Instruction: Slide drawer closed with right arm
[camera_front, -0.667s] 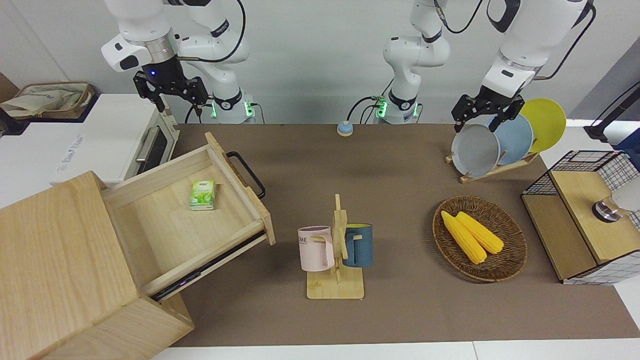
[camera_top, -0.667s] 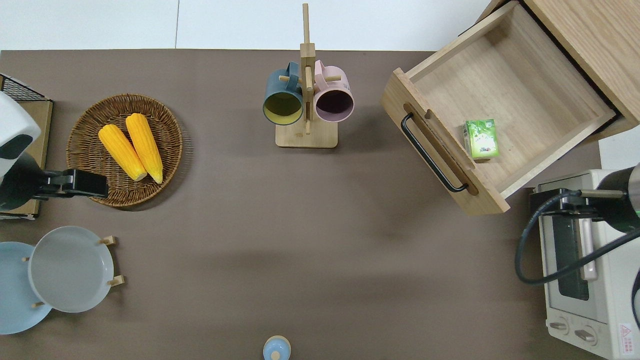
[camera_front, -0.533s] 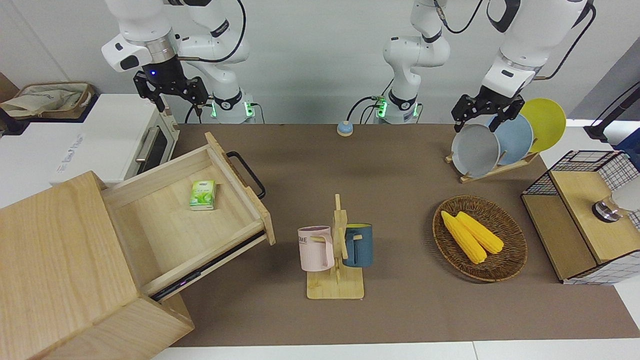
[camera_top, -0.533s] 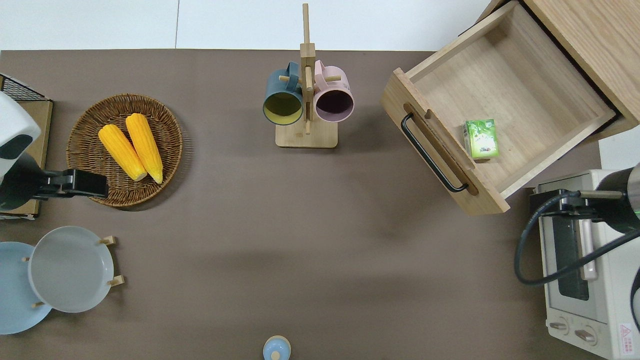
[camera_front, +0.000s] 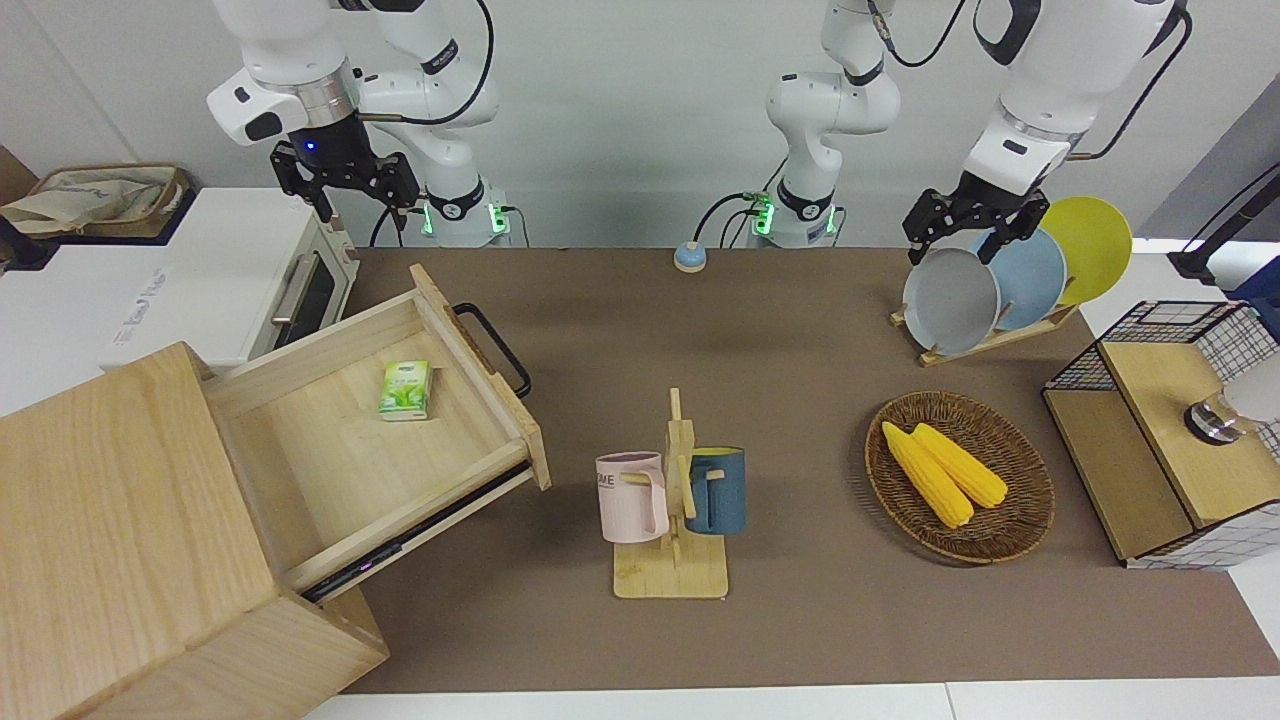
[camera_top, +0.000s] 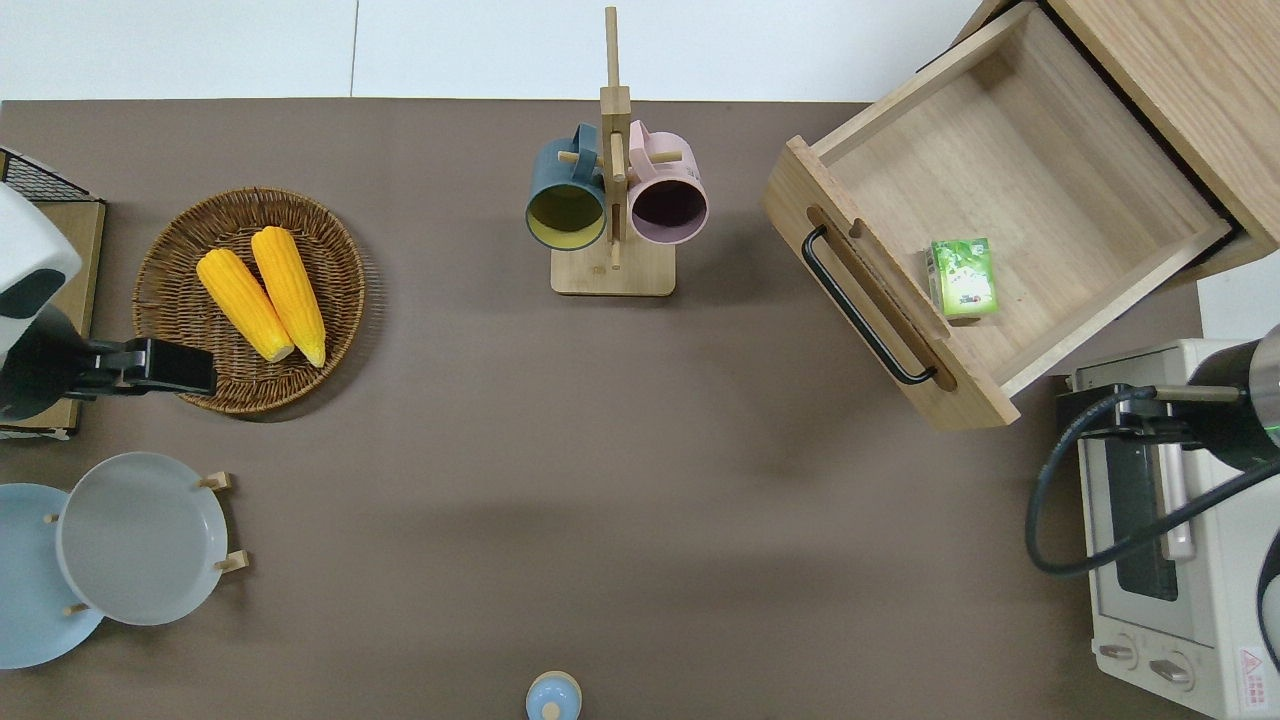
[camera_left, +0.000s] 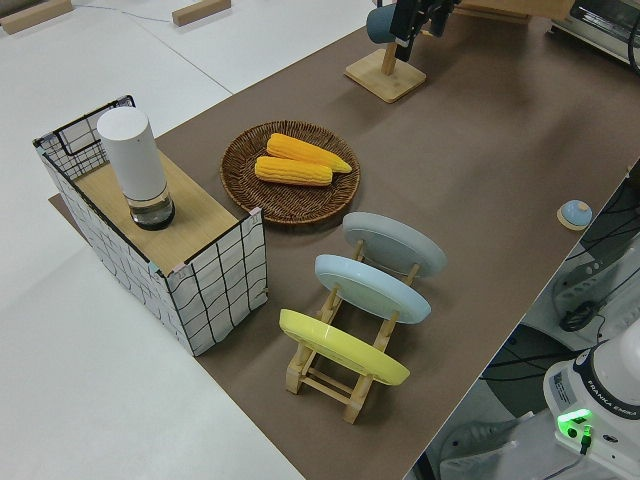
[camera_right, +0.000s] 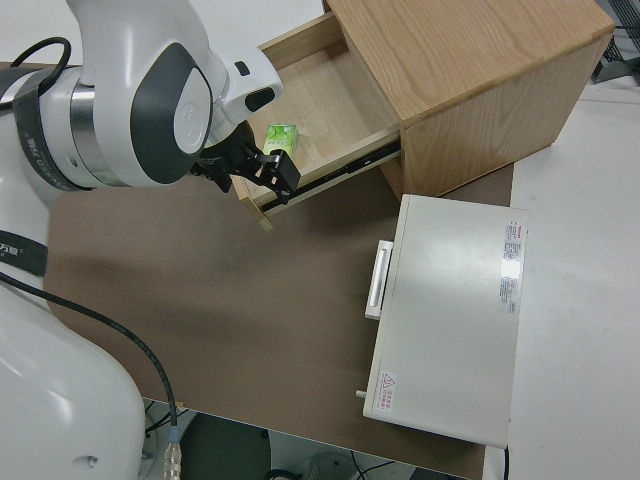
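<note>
Clearly right gripper (camera_front: 345, 185) is hanging with fingers apart over the toaster oven (camera_top: 1150, 560); the drawer (camera_top: 1000, 220) is sitting pulled out at about 10 o'clock from it overhead, handle (camera_top: 865, 305) running 10-to-4. Left arm is parked.

1. In the overhead view, we see the cabinet (camera_top: 1180, 90) cut off at the 1 o'clock corner.
2. There the right gripper (camera_top: 1085, 420) is mostly hidden by its own wrist at 3 o'clock.
3. The toaster oven (camera_top: 1170, 600) runs off the 4 o'clock edge.
4. The blue plate (camera_top: 25, 590) is clipped at 8 o'clock.
</note>
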